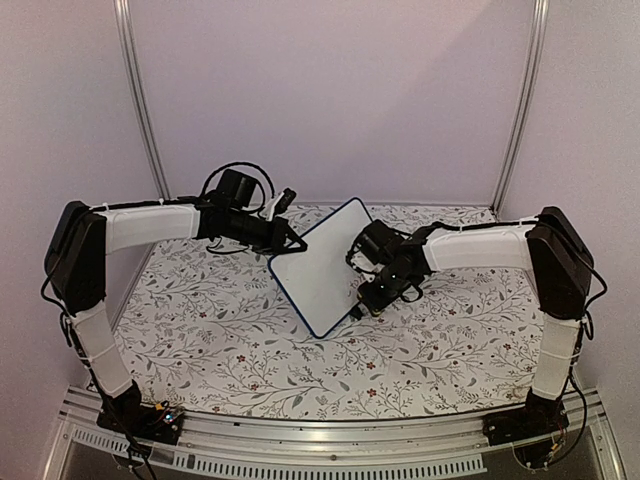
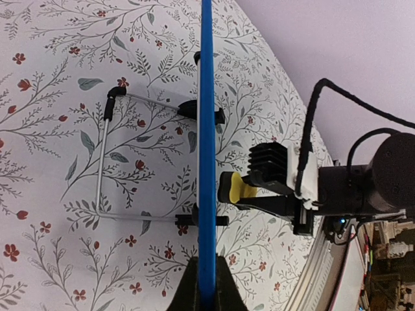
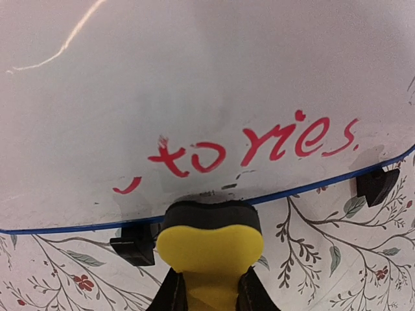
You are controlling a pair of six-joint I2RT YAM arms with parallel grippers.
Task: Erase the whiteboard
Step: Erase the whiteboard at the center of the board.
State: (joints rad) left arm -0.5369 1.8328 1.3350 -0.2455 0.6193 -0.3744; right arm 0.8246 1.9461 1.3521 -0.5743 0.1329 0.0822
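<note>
The whiteboard [image 1: 325, 265] stands tilted at the middle of the table, with a blue edge and black feet. My left gripper [image 1: 292, 238] is shut on its upper left edge; in the left wrist view the blue edge [image 2: 207, 162] runs between my jaws [image 2: 207, 285]. My right gripper [image 1: 368, 300] is shut on the yellow sponge eraser [image 3: 209, 241], its black felt face against the board's lower rim. Red writing [image 3: 259, 146] remains along the bottom of the board [image 3: 194, 78]; the upper part is wiped white. The eraser also shows in the left wrist view [image 2: 235, 188].
The table carries a floral cloth [image 1: 220, 330]. A wire stand [image 2: 107, 155] props the board from behind. Metal posts [image 1: 140, 100] rise at the back corners, with pale walls behind. An aluminium rail [image 1: 320, 430] runs along the near edge.
</note>
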